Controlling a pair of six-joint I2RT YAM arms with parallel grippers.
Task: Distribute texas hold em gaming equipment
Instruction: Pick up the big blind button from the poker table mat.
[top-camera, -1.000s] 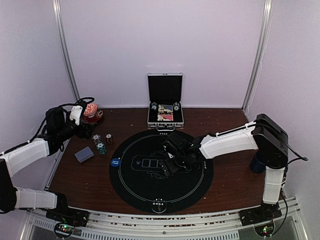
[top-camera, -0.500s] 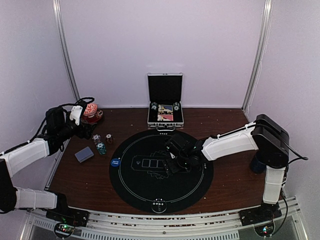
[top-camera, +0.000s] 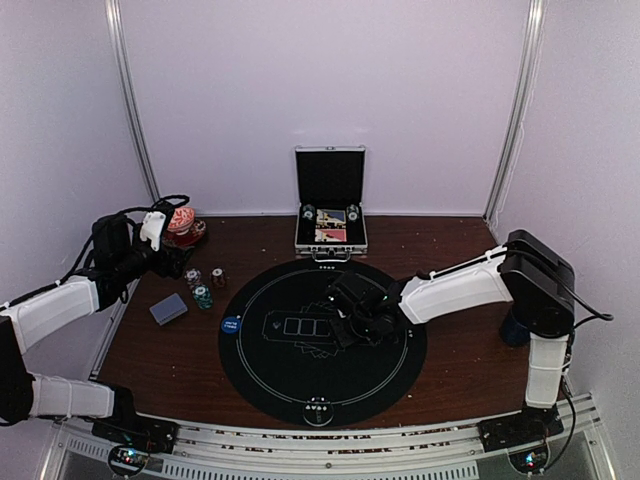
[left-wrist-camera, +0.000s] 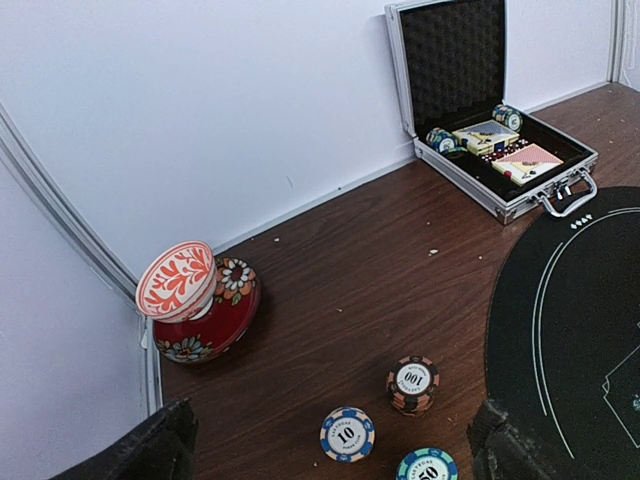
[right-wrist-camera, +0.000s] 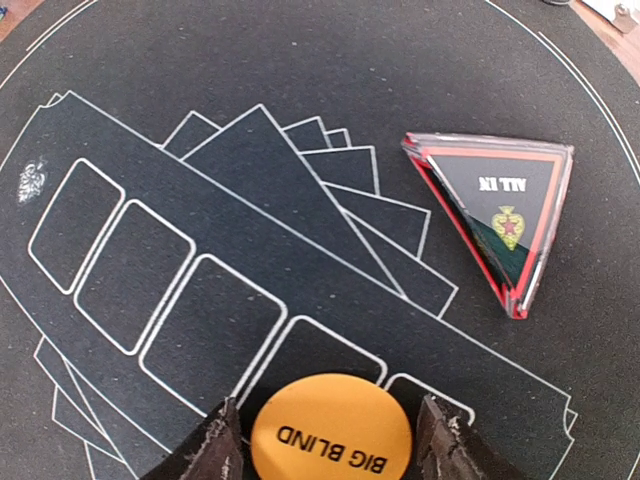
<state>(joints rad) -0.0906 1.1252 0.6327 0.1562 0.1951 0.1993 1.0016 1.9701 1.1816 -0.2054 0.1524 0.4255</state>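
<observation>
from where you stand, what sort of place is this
Most likely a robot test cell dressed as a poker table: plain white walls box in a brown wooden tabletop, which carries a round black poker mat and an open silver metal case holding poker chips and card packs.

High overview — two low wrist close-ups
</observation>
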